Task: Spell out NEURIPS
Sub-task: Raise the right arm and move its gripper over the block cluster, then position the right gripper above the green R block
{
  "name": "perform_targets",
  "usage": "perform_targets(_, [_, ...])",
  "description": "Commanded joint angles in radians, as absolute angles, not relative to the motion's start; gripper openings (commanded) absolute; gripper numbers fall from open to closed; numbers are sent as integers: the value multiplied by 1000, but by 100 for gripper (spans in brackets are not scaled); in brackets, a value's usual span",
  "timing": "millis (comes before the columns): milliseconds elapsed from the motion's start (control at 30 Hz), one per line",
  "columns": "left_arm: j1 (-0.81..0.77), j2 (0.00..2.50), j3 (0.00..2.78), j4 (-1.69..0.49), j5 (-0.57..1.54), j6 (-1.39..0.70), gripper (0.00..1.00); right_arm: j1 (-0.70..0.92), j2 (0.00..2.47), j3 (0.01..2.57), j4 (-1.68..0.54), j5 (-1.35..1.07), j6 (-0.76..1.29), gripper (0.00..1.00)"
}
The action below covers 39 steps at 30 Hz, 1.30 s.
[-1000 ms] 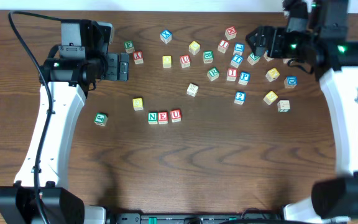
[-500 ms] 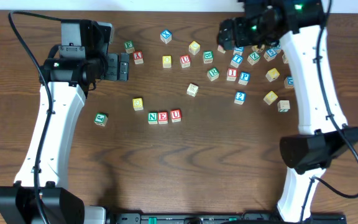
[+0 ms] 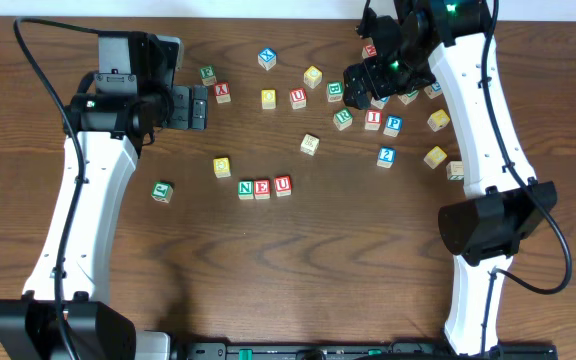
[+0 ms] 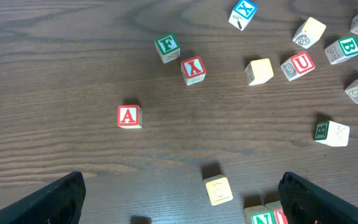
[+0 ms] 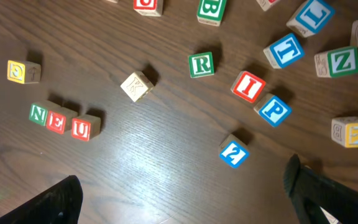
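Note:
Cubes N (image 3: 246, 187), E (image 3: 262, 187) and U (image 3: 282, 185) stand in a row at mid table; they also show in the right wrist view as N (image 5: 37, 113), E (image 5: 56, 121), U (image 5: 81, 128). Green R (image 5: 201, 65), red I (image 5: 248, 86) and blue P (image 5: 273, 110) lie loose to the back right. A yellow-faced cube (image 3: 222, 166) sits left of the row. My right gripper (image 3: 361, 84) hangs open, high above the back cluster, holding nothing (image 5: 185, 205). My left gripper (image 3: 200, 107) is open at the back left, with nothing between its fingers (image 4: 182, 208).
Other cubes lie scattered along the back: red A (image 4: 128, 116), red X (image 4: 193, 70), green F (image 4: 166, 46), blue T (image 5: 286, 50), L (image 5: 309, 15), green Z (image 5: 344, 61), B (image 5: 211, 9). A pale cube (image 5: 136, 86) and a blue cube (image 5: 234, 153) sit nearer the row. A green cube (image 3: 162, 190) is alone at left.
My right arm has swung left from the far right corner to above the back cluster of cubes. The left arm and all cubes have stayed put.

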<state>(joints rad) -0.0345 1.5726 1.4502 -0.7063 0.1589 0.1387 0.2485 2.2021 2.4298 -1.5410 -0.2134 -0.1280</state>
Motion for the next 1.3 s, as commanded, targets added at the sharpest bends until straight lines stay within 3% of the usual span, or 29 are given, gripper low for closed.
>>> perform_targets(0, [-31, 1568, 1476, -707, 165, 149, 98, 257, 2200, 2446, -1532, -226, -167, 99])
perform_targets(700, [-31, 1568, 1476, -707, 165, 149, 98, 302, 2419, 2446, -1448, -96, -38, 99])
perform_targets(1267, [-31, 1568, 1476, -707, 165, 149, 98, 348, 2424, 2446, -1387, -107, -47, 99])
